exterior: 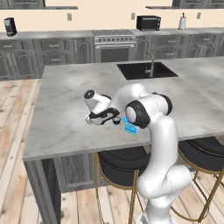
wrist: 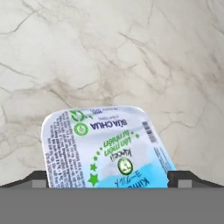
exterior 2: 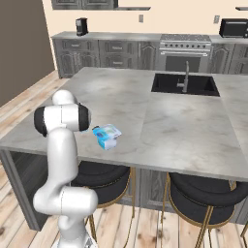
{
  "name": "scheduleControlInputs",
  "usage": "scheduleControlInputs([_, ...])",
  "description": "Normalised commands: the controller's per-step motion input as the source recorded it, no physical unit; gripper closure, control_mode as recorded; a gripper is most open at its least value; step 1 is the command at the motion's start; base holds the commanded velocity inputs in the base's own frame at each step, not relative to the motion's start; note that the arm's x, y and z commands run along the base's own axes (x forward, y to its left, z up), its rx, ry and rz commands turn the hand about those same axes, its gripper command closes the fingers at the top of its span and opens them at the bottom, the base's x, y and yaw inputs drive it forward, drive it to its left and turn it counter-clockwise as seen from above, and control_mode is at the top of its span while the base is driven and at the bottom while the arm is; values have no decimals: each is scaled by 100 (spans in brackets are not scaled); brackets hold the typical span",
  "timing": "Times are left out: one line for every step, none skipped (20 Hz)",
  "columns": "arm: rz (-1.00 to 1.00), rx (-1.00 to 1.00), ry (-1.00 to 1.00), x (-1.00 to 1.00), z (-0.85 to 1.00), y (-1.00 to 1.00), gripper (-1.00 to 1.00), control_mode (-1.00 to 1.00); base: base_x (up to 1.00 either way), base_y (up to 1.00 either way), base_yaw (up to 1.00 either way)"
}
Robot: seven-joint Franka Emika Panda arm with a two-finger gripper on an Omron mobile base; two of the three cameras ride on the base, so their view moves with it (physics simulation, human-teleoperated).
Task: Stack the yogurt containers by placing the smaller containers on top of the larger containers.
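Since the yogurt tub (wrist: 105, 146) sits squarely between the two fingertips (wrist: 33, 179) in the hand view, the step in hand looks like closing on it, and doing that well means keeping the claw (exterior: 114, 121) level and centred so both pads meet opposite walls below the lid rim rather than pinching the foil. The tub stands on the marble counter (exterior 2: 184, 121) near its front edge, under the claw. The jaws stand wide, one tip at each side of the tub; whether they already touch its walls I cannot tell, as the tips are mostly cut off.
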Motion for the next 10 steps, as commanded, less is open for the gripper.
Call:
scheduleControlInputs([0,0,0,12,-16,4,100,-100,0,0,0])
scheduleControlInputs([0,0,0,11,-15,5,100,-100,0,0,0])
scheduleControlInputs([0,0,0,11,-12,6,100,-100,0,0,0])
scheduleControlInputs([0,0,0,7,-9,4,100,-100,0,0,0])
scheduleControlInputs([0,0,0,6,-6,0,100,-100,0,0,0])
scheduleControlInputs([0,0,0,7,-3,0,100,-100,0,0,0])
scheduleControlInputs([0,0,0,11,0,0,100,-100,0,0,0])
scheduleControlInputs([0,0,0,10,0,0,100,-100,0,0,0])
scheduleControlInputs([0,0,0,4,0,0,100,-100,0,0,0])
scheduleControlInputs([0,0,0,0,0,0,100,-100,0,0,0])
